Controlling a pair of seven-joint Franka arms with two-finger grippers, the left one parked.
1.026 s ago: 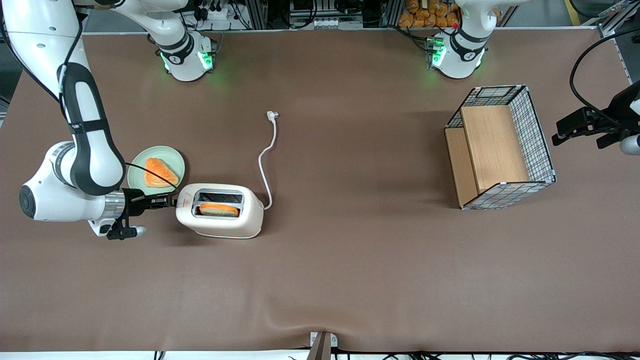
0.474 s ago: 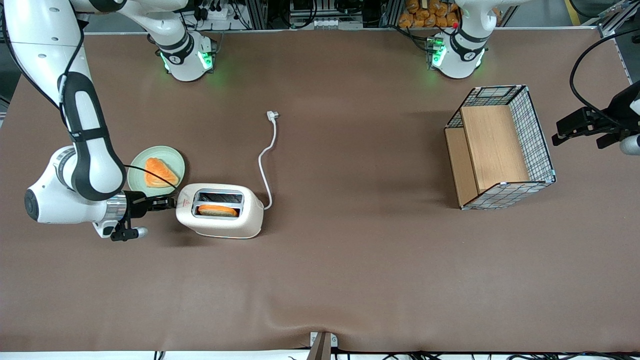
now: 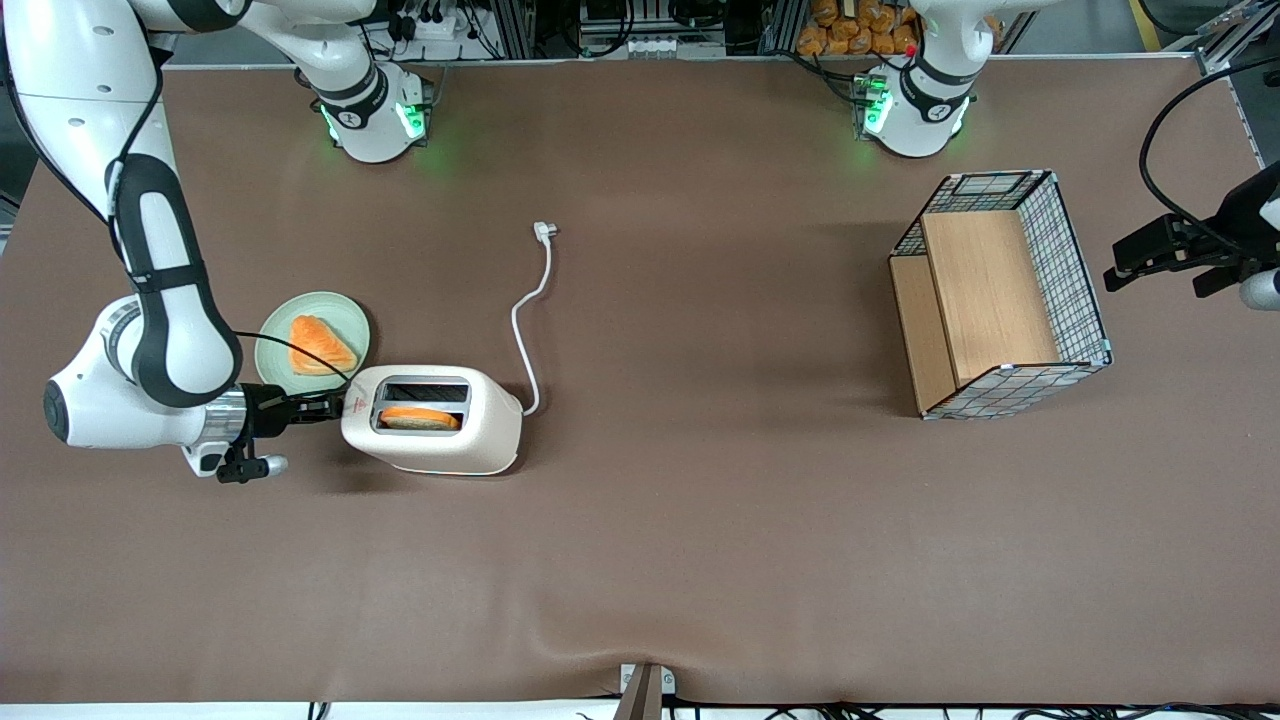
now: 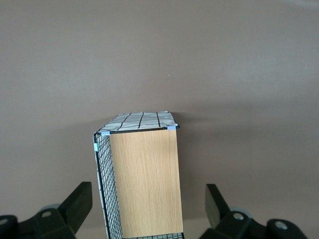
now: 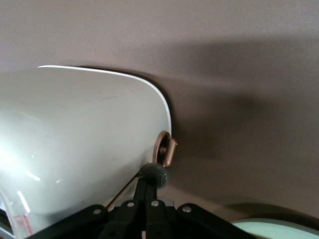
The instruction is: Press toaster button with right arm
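Toaster [image 3: 432, 418]: cream-white, small red mark on top, no legible writing; stands on the brown surface [image 3: 700, 520] toward the working arm's end, beside a green plate [image 3: 275, 345]; hand [image 3: 318, 406] clenched, fingertips together against the toaster button [image 5: 158, 174] on the narrow end; right arm [image 3: 150, 330] just beside the plate.

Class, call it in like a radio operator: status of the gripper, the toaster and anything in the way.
Gripper at toaster's narrow end, on toaster button. Bread slice down in slot. Plate with bread alongside, not blocking.
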